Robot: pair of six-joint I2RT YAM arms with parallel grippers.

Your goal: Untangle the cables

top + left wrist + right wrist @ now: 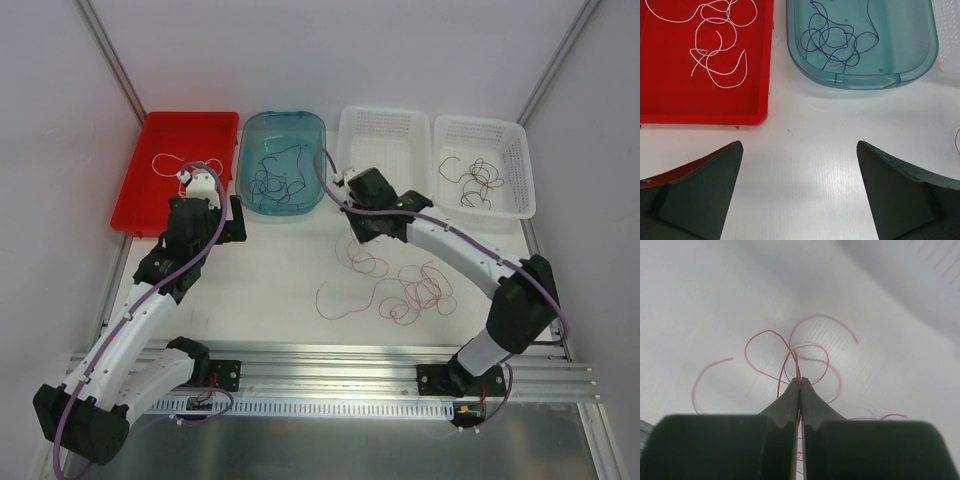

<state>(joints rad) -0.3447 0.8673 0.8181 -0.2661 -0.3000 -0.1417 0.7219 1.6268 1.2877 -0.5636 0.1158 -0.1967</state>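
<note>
Right gripper pinching red cable, white basket near

You are looking past your left gripper, whose dark fingers are standing wide apart and holding nothing, over the white table. On the far left the red tray is holding loose white cables (several curls overlapping, all inside its rim). Just to its right, apart from it, the teal tub is holding dark cables, bunched toward its left half. A white basket is showing at the far right edge.
</note>
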